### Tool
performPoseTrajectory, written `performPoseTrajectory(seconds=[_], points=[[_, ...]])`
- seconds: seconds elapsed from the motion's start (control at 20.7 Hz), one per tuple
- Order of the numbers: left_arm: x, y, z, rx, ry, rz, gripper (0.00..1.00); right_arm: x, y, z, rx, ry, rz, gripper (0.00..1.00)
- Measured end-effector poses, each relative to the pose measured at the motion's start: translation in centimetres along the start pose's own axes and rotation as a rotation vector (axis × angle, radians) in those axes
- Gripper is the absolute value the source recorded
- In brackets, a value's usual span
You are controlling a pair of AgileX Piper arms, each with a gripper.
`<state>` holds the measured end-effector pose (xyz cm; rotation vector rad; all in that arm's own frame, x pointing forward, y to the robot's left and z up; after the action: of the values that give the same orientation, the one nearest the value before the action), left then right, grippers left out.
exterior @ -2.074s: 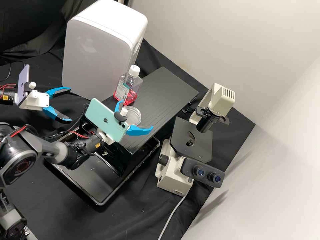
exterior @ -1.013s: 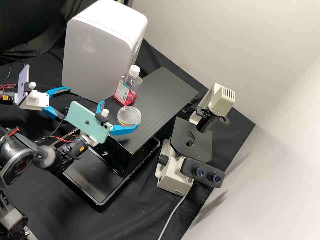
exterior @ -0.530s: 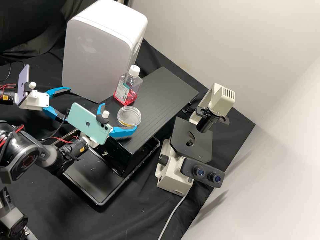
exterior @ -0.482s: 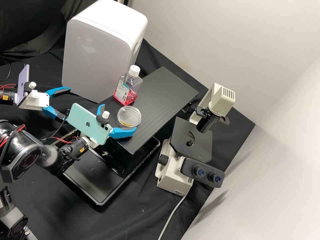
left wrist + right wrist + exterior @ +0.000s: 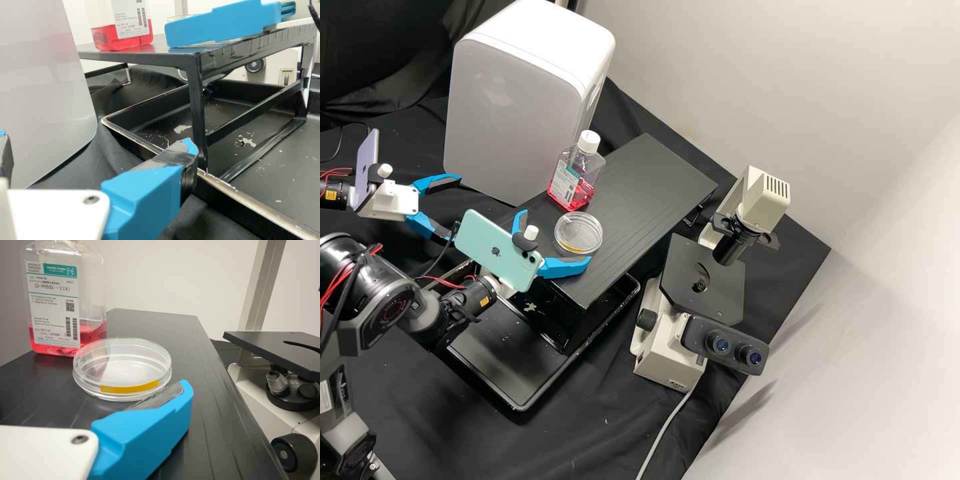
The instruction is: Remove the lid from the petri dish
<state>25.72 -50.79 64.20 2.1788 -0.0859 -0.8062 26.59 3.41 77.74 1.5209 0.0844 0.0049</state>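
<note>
A clear petri dish (image 5: 578, 232) with its lid on and a yellow strip on its side sits near the front-left corner of the black raised rack (image 5: 653, 187). In the right wrist view the dish (image 5: 122, 367) lies just beyond my own blue finger (image 5: 150, 422), not touching it. My right gripper (image 5: 555, 238) stands open at the dish's left edge, one finger low along the rack's front edge, and holds nothing. Farther left, my left gripper (image 5: 457, 207) hangs open and empty beside the rack; its own finger (image 5: 150, 192) shows over the tray's rim.
A bottle of pink liquid (image 5: 575, 175) stands on the rack right behind the dish. Behind the rack is a big white box (image 5: 527, 93). A microscope (image 5: 713, 287) stands to the right. A black tray (image 5: 520, 360) lies under the rack (image 5: 195, 55).
My right gripper has pulled back to the left and come down from over the dish, which now shows whole. In the last half second it was still moving. The left arm kept still.
</note>
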Motion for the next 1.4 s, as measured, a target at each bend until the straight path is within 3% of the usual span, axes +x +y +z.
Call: performPoseTrajectory(seconds=[0.39,0.68,0.96,1.25,1.3,1.4], points=[[0.0,0.0,0.0,0.0,0.0,0.0,1.0,1.2,1.4,0.8,0.002,-0.036,0.047,1.0],[0.0,0.0,0.0,0.0,0.0,0.0,1.0,2.5,1.5,0.7,0.003,-0.044,0.038,1.0],[0.0,0.0,0.0,0.0,0.0,0.0,1.0,3.4,1.4,0.1,0.016,-0.047,0.051,1.0],[0.0,0.0,0.0,0.0,0.0,0.0,1.0,3.6,1.2,0.3,-0.006,-0.056,0.041,1.0],[0.0,-0.01,0.0,0.0,0.0,0.0,1.0,3.6,1.2,0.3,-0.006,-0.056,0.041,0.0],[0.0,-0.13,0.0,0.0,0.001,-0.004,1.0,3.6,1.2,0.3,-0.005,-0.057,0.042,0.0]])
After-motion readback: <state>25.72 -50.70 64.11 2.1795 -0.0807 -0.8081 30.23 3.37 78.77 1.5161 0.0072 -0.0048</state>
